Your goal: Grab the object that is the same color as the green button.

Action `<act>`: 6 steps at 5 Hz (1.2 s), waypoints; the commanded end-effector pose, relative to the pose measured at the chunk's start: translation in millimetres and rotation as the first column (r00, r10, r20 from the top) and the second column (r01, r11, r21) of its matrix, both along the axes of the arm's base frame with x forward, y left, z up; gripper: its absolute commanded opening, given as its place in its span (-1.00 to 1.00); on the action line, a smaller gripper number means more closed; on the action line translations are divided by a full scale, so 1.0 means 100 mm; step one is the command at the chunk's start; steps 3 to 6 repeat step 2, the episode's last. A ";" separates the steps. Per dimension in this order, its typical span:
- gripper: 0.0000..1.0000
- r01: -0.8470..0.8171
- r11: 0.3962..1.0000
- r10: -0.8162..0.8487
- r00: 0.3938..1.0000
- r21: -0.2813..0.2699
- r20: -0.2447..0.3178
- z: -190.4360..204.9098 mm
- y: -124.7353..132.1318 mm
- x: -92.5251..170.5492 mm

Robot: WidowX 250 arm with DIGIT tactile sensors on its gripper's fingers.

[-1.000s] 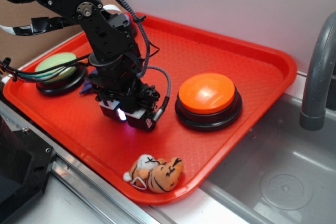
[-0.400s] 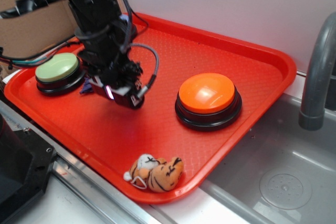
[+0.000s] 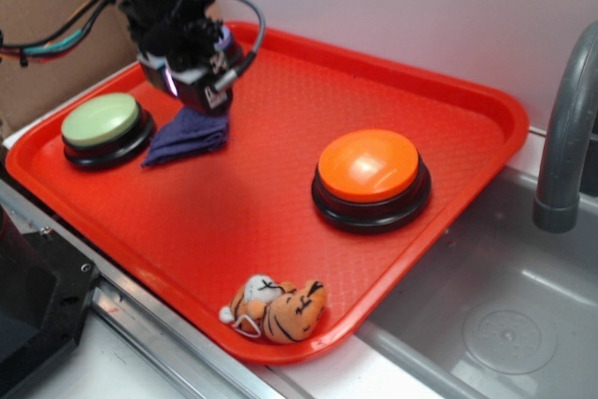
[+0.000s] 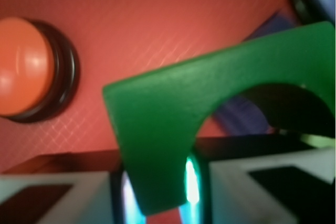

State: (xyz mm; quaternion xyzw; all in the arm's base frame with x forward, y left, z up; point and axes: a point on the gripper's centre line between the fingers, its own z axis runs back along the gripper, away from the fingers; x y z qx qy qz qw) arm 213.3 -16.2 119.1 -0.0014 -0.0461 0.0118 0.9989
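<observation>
- Green wooden block (image 4: 173, 114) is sitting clamped between the fingers of the hand (image 3: 192, 89), its arched notch facing toward them;
- the hand is hanging above the red tray (image 3: 280, 203), over the purple-blue cloth (image 3: 187, 135), beside the green button (image 3: 101, 119) whose colour it is matching;
- judging by this, the grab is looking done.

Exterior cam sits high off the tray's (image 3: 448, 184) front corner, looking down across it toward the back wall, my arm at far left. Wrist cam rides just behind my fingers (image 4: 63, 198), facing down at close range (blurry). Both catch the orange button (image 3: 369, 167) (image 4: 23, 66).
</observation>
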 end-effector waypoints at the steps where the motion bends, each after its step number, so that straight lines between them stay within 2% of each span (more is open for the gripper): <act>1: -1.00 -0.116 0.993 0.117 0.990 -0.015 0.073 0.58 0.23 0.48; 2: -1.00 -0.172 0.985 0.173 0.984 -0.027 0.035 0.56 0.27 0.58; 6: -1.00 -0.172 0.985 0.173 0.984 -0.027 0.035 0.56 0.27 0.58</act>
